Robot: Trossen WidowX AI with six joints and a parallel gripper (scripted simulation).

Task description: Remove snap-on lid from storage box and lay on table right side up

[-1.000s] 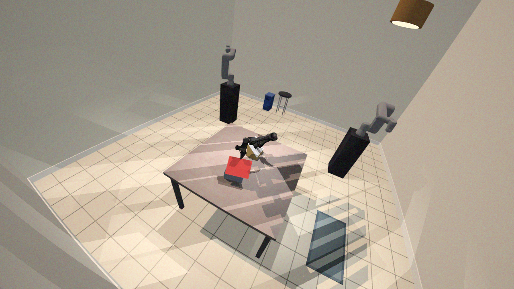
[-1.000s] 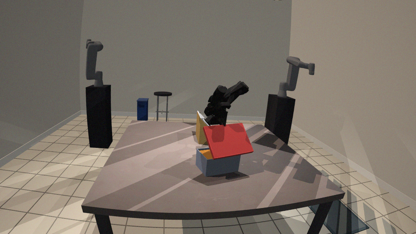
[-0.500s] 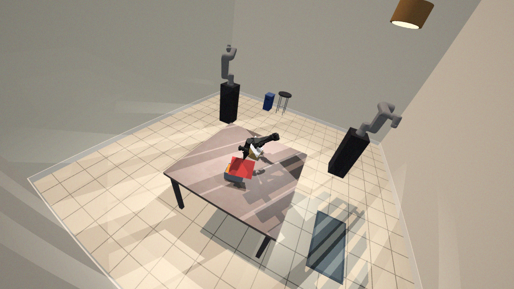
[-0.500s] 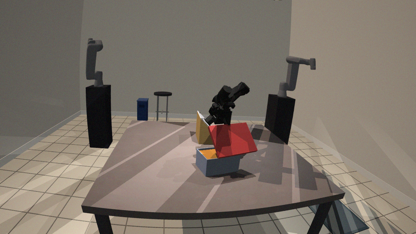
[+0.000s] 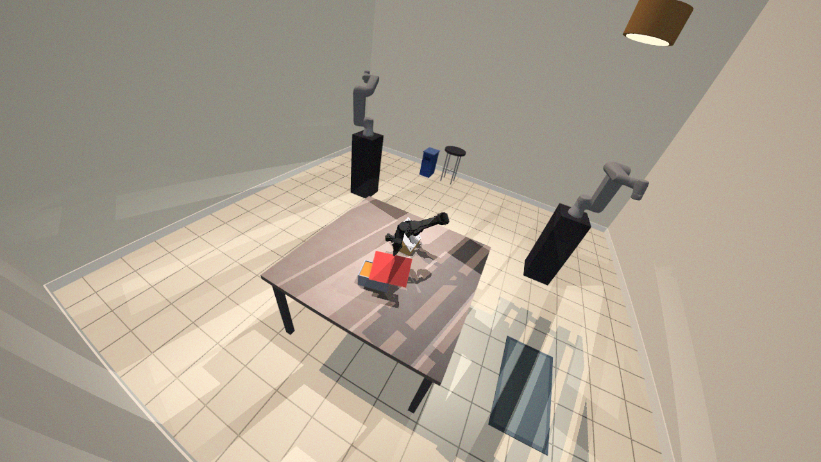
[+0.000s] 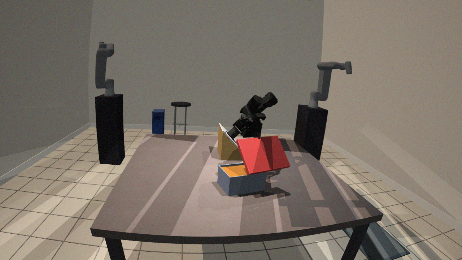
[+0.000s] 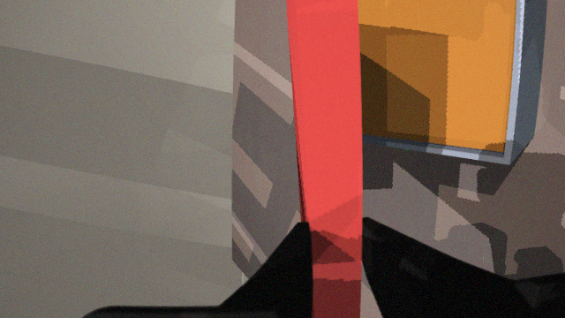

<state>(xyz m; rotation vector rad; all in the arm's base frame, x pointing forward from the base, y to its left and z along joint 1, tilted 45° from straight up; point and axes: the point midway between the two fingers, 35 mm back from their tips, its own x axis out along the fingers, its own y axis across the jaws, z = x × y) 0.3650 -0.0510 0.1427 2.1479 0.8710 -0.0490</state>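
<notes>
One worktop [image 5: 321, 253] [image 6: 155, 207] fills the lower middle of the exterior frame. Near its centre sits one blue-grey storage box [image 5: 376, 285] [image 6: 247, 185] [image 7: 525, 88], orange inside. I've one red lid [image 5: 390, 269] [image 6: 255, 155] [image 7: 328, 132] tilted above it, its edge gripped in my one tool [image 5: 396, 251] [image 7: 332, 230] (the exterior view hides the fingertips). I judge I'm mid-carry; next: swing clear rightward, level, lower.
</notes>
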